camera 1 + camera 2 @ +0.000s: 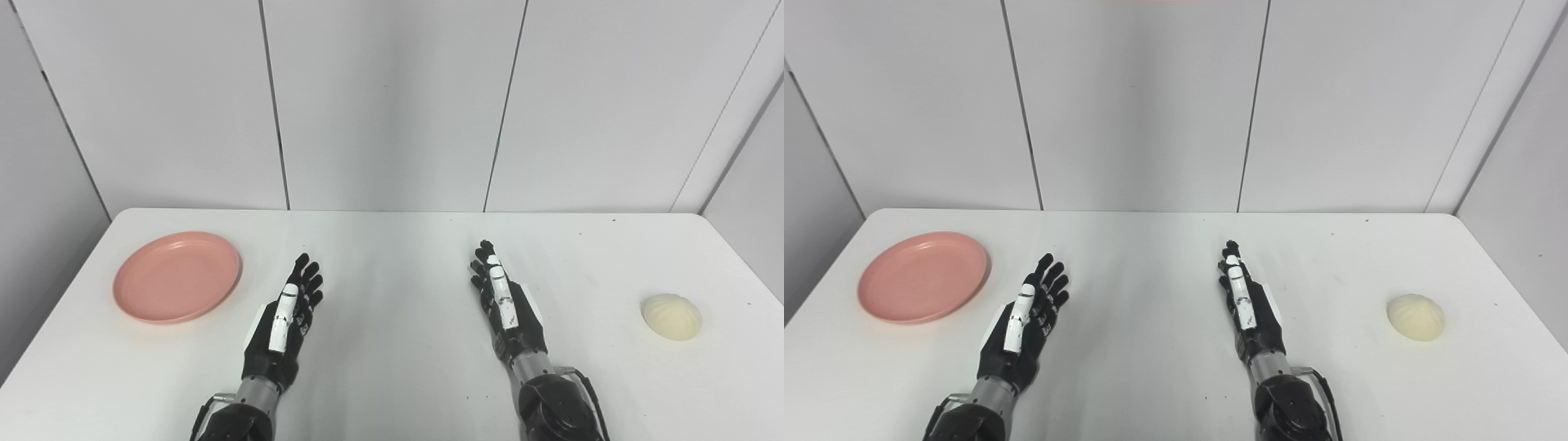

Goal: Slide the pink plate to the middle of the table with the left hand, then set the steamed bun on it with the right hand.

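Pink is the plate (176, 276) you want, and it lies flat at the far left of the white table (392, 245), near the left edge and well apart from the middle. Your left hand (283, 324) rests low over the table just to the plate's right, not touching it, palm turned inward and fingers stretched forward and a little spread, holding nothing. Your right hand (505, 303) mirrors it on the other side of the centre, thumb edge up, fingers straight and released, also empty. Both forearms come up from the bottom edge and point toward the back wall (392, 104), leaving a bare strip of table between them.

The steamed bun (671, 316) sits on the right side of the table, pale cream with pleated ridges, well apart from your right hand and close to the right edge.

The two eye views agree on all of this. The left eye view shows more of the grey side panel at the left; the right eye view shows more of the table's right corner and the wall beyond the bun.
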